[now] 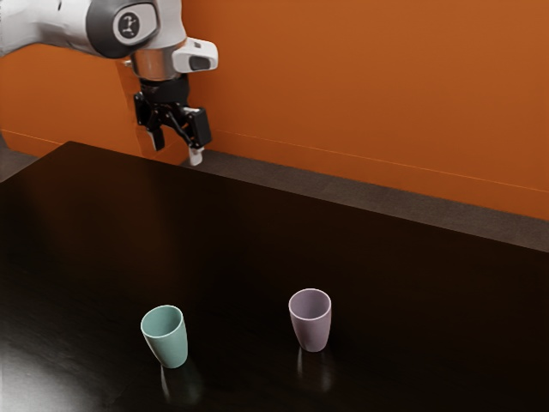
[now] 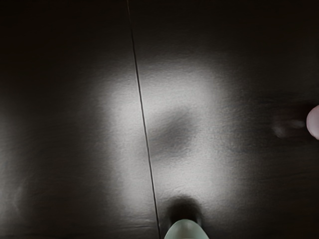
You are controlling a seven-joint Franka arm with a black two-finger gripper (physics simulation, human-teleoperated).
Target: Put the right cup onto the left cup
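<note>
High over the table's far edge, at the exterior view's upper left, my gripper (image 1: pixel 176 148) hangs open with nothing between its fingers. A teal cup (image 1: pixel 171 343) stands upright toward the exterior view's lower left. The light purple cup (image 1: pixel 312 326) is upright too, apart from it on the exterior view's right. Both are well away from my gripper. In the wrist view, part of the teal cup (image 2: pixel 186 230) is at the lower edge and part of the purple cup (image 2: pixel 314 122) at the right edge.
The dark, glossy table (image 1: pixel 232 249) reflects light, and a thin seam crosses its top in the wrist view. Behind it stands an orange wall (image 1: pixel 369 94), with dark floor (image 1: pixel 360 196) between wall and table.
</note>
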